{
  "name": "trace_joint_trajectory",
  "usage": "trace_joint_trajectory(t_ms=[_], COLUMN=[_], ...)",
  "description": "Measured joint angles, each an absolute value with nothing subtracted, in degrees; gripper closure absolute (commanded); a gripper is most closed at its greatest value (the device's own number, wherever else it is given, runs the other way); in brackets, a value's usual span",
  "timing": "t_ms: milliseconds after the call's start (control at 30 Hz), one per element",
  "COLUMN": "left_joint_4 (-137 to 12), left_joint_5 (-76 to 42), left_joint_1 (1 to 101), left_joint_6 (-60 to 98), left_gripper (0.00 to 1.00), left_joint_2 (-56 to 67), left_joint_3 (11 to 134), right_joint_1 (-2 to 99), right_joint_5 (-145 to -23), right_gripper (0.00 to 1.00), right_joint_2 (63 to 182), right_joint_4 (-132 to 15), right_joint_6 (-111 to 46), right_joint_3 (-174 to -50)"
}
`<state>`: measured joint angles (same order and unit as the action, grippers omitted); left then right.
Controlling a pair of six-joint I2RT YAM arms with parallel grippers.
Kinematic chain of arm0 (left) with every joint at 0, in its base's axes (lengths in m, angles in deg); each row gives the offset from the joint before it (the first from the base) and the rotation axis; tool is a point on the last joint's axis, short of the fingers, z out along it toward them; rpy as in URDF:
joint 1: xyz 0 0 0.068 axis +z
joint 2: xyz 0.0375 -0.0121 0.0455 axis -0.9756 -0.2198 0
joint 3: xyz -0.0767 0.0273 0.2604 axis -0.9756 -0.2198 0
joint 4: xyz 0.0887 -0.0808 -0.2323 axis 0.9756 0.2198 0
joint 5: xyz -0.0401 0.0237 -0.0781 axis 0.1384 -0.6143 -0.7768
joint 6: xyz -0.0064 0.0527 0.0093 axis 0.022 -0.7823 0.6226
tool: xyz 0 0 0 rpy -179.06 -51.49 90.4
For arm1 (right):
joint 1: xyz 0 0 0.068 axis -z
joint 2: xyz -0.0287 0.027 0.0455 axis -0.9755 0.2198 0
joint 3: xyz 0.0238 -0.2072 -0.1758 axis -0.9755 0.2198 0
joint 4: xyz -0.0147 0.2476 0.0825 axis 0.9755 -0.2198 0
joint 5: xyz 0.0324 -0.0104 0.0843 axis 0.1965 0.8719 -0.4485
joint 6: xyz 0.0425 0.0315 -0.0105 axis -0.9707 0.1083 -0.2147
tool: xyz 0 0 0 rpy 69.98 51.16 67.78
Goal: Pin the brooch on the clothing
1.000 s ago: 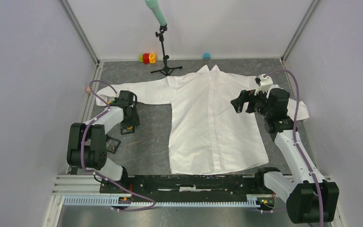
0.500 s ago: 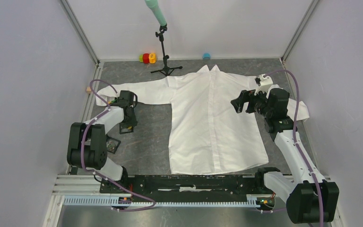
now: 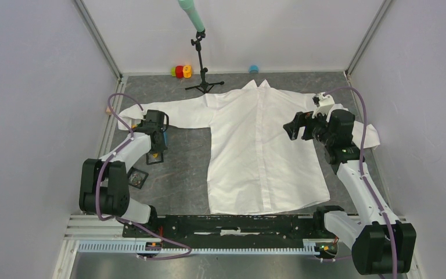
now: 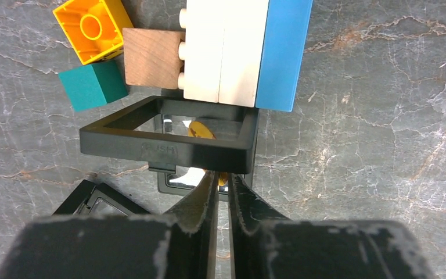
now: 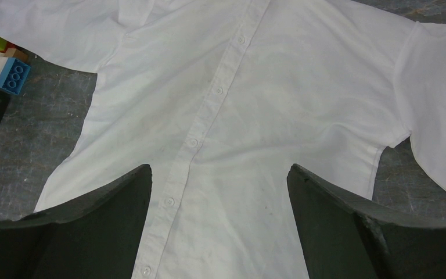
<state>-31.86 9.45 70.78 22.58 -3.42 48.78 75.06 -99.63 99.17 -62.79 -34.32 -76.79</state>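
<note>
Left pincer (image 4: 222, 175) clenched thin on a gold sliver, apparently the brooch (image 4: 223, 179), to pick it out of the black case (image 4: 168, 151) just ahead; blocks (image 4: 241, 52) beyond. Right pincer (image 5: 219, 168) released above the shirt (image 5: 279, 87), probably waiting to steady it

Top: fixed high on the hem side, looks down on the whole shirt (image 3: 261, 145). Left wrist: close above the surface (image 4: 383, 87) left of the shirt, down past own fingers (image 4: 200, 200) onto blocks (image 4: 238, 52). Right wrist: low over the shirt front; shares blocks with left wrist, shirt with top.
</note>
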Motion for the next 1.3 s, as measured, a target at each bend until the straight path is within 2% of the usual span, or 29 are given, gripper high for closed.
trace_joint_trajectory(t_ms=[133, 867, 1100, 1300], left_joint_4=[-31.8, -28.9, -25.2, -25.4], left_joint_5=[10.9, 9.6, -5.5, -28.7], left_joint_1=[70.0, 65.1, 64.4, 63.6], left_joint_6=[21.7, 20.9, 20.9, 20.9], left_gripper=[0.98, 0.98, 0.98, 0.98], left_joint_2=[-2.2, 7.9, 19.6, 24.9], left_joint_3=[48.7, 47.7, 47.5, 47.5], right_joint_1=[75.1, 75.1, 74.8, 69.6], right_joint_5=[-99.6, -99.9, -105.9, -115.8], right_gripper=[0.09, 0.09, 0.08, 0.08], right_joint_2=[99.0, 97.4, 97.0, 98.8], right_joint_4=[-62.8, -63.4, -62.7, -57.3], right_joint_6=[-34.3, -34.3, -34.3, -36.5], right_joint_3=[-76.8, -76.8, -76.4, -75.4])
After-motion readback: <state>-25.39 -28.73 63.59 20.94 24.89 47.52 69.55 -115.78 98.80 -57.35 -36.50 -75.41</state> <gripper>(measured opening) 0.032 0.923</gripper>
